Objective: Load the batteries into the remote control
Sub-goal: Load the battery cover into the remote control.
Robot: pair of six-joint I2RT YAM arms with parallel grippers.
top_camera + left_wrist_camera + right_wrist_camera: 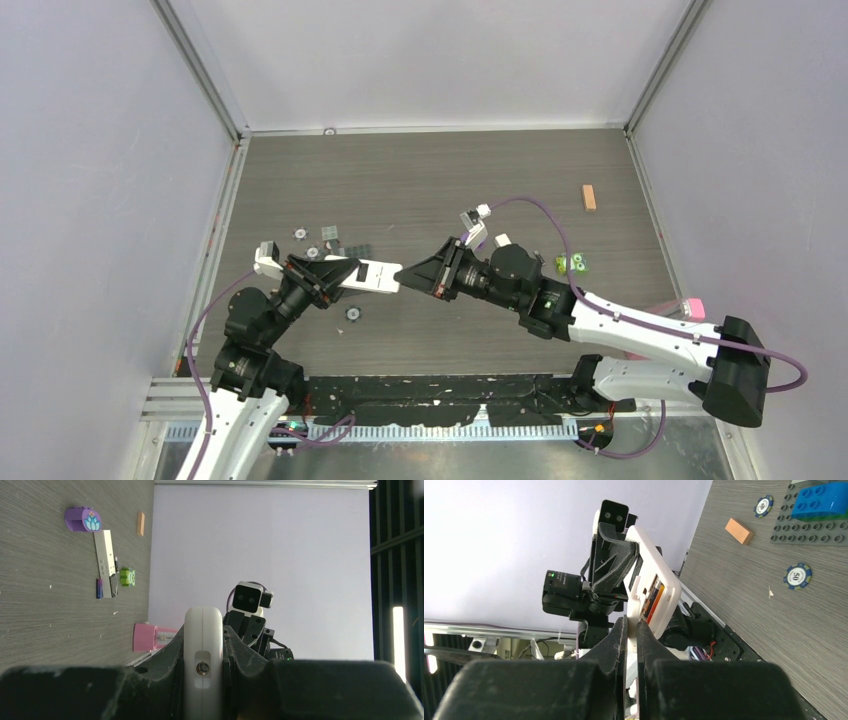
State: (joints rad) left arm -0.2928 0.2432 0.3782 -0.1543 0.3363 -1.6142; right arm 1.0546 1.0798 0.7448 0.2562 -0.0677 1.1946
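Observation:
My left gripper point(352, 272) point(203, 650) is shut on a wider white remote point(378, 276) point(203, 630) and holds it above the table. In the right wrist view its back point(651, 560) faces me, and the open battery bay shows reddish-orange and dark batteries point(655, 597). My right gripper point(410, 278) point(632, 627) is shut on a thin white piece, seemingly the battery cover point(631, 647), at that remote's end. The long narrow white remote control point(104, 555) with a black end lies on the table, with a blue-purple battery point(99, 588) beside it. The right arm hides both but for the long remote's white end in the top view.
A purple ring point(82, 519), a wooden block point(589, 198) and a green piece point(572, 263) lie at the right. A pink object point(690, 305) sits by the right wall. Poker chips point(352, 313) and a grey stud plate point(350, 248) with a blue brick point(819, 502) lie at the left.

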